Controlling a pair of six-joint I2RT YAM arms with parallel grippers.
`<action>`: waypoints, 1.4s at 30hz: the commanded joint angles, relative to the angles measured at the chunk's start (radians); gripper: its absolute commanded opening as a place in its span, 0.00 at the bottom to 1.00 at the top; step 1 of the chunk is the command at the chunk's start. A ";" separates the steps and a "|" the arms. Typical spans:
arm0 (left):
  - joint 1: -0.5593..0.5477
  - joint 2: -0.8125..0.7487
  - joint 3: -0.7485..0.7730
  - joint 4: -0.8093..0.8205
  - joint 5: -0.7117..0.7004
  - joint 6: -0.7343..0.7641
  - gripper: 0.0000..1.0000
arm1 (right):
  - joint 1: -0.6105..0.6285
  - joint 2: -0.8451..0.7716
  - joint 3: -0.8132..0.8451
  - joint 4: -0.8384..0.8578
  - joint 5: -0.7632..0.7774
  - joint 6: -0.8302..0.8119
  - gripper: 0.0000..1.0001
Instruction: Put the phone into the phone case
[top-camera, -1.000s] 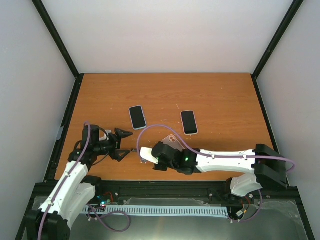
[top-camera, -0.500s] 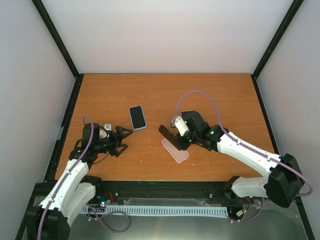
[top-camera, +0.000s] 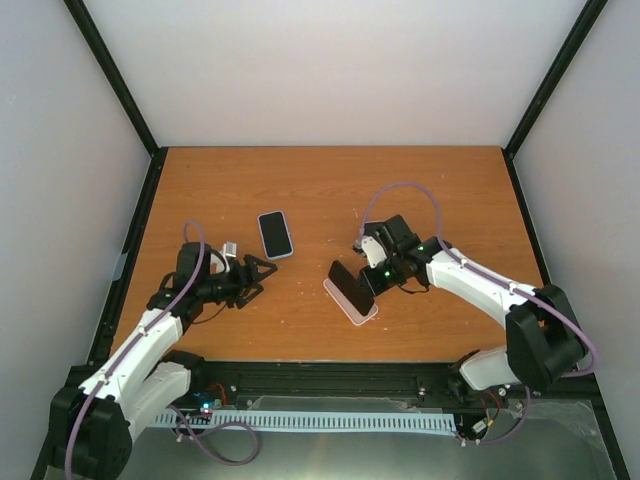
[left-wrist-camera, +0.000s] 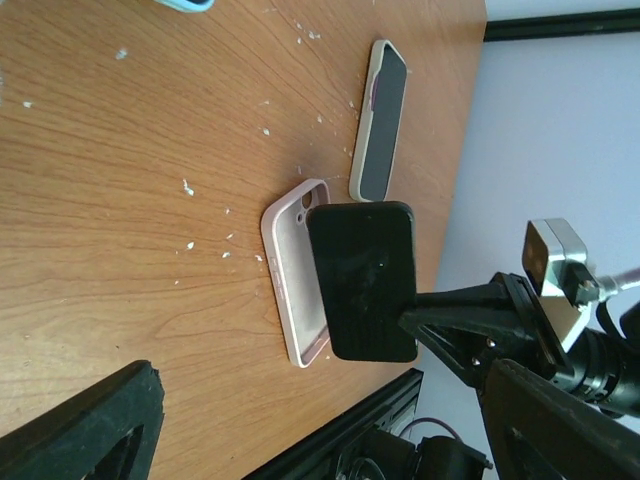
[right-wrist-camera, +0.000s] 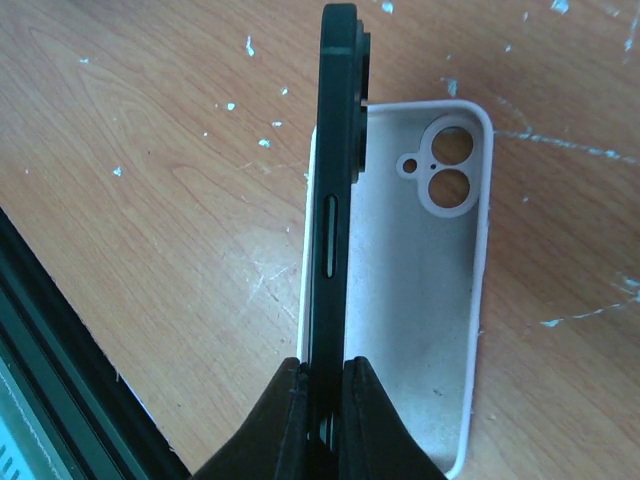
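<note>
1. The left jaws hover low over the near-left part of the wooden surface (top-camera: 450, 190). They gape wide with nothing between them, and their dark fingers (left-wrist-camera: 85, 430) frame the bottom corners of the left wrist view.
2. Near the middle, slightly right, the pink phone case (right-wrist-camera: 425, 300) lies flat with its open side up. Its camera cut-outs are at the end away from the right jaws.
3. The black phone (right-wrist-camera: 337, 150) stands on its long edge above the case's left long rim, parallel to the case. Its camera bump faces the case and its dark screen faces the left arm. I cannot tell whether its lower edge touches the rim.
4. The right jaws are pinched narrow on the phone's two faces partway along its upper long edge, holding it upright. The fingers (right-wrist-camera: 285, 420) press flat against it.
5. Farther back, a second cased phone (left-wrist-camera: 380, 120) lies flat, screen up, just beyond the pink case and apart from it.
6. Beyond the left jaws, a pale-rimmed phone (top-camera: 275, 234) lies flat, screen up.
</note>
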 joint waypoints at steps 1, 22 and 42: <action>-0.035 0.022 0.014 0.079 -0.020 0.021 0.87 | -0.020 0.033 0.005 0.017 -0.050 0.015 0.03; -0.066 0.130 -0.037 0.191 -0.034 0.033 0.73 | -0.039 0.211 -0.105 0.276 -0.213 0.125 0.03; -0.127 0.300 -0.113 0.416 -0.021 -0.056 0.63 | 0.015 0.172 -0.247 0.653 -0.131 0.517 0.03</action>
